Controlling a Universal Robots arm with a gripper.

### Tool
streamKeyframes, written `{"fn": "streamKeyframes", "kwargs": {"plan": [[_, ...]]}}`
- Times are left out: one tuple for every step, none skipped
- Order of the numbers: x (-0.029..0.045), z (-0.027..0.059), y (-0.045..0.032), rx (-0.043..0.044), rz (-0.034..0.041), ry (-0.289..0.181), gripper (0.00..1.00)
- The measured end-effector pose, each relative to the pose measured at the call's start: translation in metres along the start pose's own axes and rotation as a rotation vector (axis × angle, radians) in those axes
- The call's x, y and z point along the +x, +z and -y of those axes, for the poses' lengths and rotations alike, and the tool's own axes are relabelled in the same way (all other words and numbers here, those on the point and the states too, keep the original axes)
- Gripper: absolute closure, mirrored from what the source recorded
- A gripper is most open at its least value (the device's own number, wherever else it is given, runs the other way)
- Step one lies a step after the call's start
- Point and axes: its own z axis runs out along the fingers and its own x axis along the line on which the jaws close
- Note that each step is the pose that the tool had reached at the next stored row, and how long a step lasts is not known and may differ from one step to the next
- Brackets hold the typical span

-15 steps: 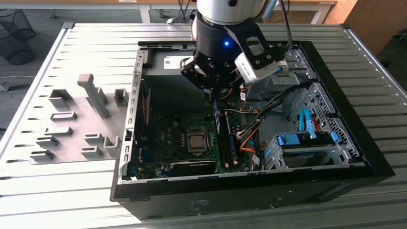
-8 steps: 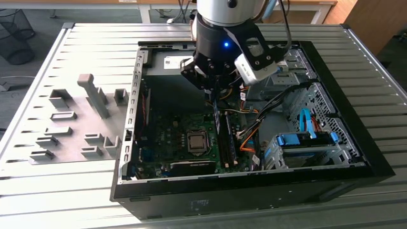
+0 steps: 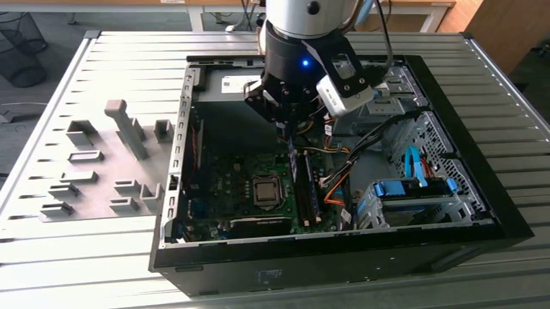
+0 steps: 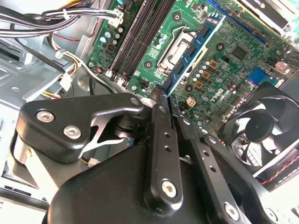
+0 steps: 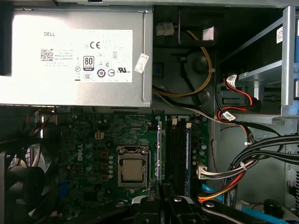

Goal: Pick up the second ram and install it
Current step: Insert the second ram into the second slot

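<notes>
My gripper [image 3: 288,125] hangs inside the open computer case [image 3: 481,187], above the motherboard [image 3: 232,193]. Its jaws are shut on the second ram [image 4: 191,51], a thin bluish stick that runs out from between the fingertips [image 4: 161,100]. In the first wrist view the second ram [image 5: 159,149] shows edge-on between the processor socket [image 5: 132,169] and the long black slots [image 5: 176,154], held above the board. Another blue stick [image 5: 188,158] stands in the outermost slot. The gripper [image 5: 161,203] itself shows in the first wrist view too.
A grey power supply [image 5: 74,51] fills one end of the case. Bundled cables [image 5: 243,163] run beside the slots, and a drive cage with blue parts [image 3: 413,193] sits past them. A black fan [image 4: 266,130] stands by the board. Grey holder blocks [image 3: 103,167] lie on the table outside.
</notes>
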Motion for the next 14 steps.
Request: {"fn": "streamKeyframes", "kwargs": {"plan": [[0.0000,0.0000,0.0005,0.0000,0.0001,0.000,0.86],[0.0000,0.0000,0.0009,0.0000,0.0000,0.000,0.86],[0.0000,0.0000,0.0014,0.0000,0.0000,0.000,0.86],[0.0000,0.0000,0.0018,-0.0001,0.0000,0.000,0.86],[0.0000,0.0000,0.0021,0.0001,0.0000,0.000,0.86],[0.0000,0.0000,0.0023,0.0002,0.0000,0.000,0.86],[0.0000,0.0000,0.0029,0.0000,0.0000,0.000,0.86],[0.0000,0.0000,0.0034,0.0000,0.0000,0.000,0.86],[0.0000,0.0000,0.0035,0.0000,0.0000,0.000,0.86],[0.0000,0.0000,0.0037,-0.0001,0.0001,0.000,0.86],[0.0000,0.0000,0.0039,-0.0001,0.0001,0.000,0.86],[0.0000,0.0000,0.0044,-0.0003,0.0001,0.000,0.86],[0.0000,0.0000,0.0048,-0.0002,0.0001,0.000,0.86],[0.0001,0.0000,0.0054,-0.0001,0.0000,0.000,0.86]]}}
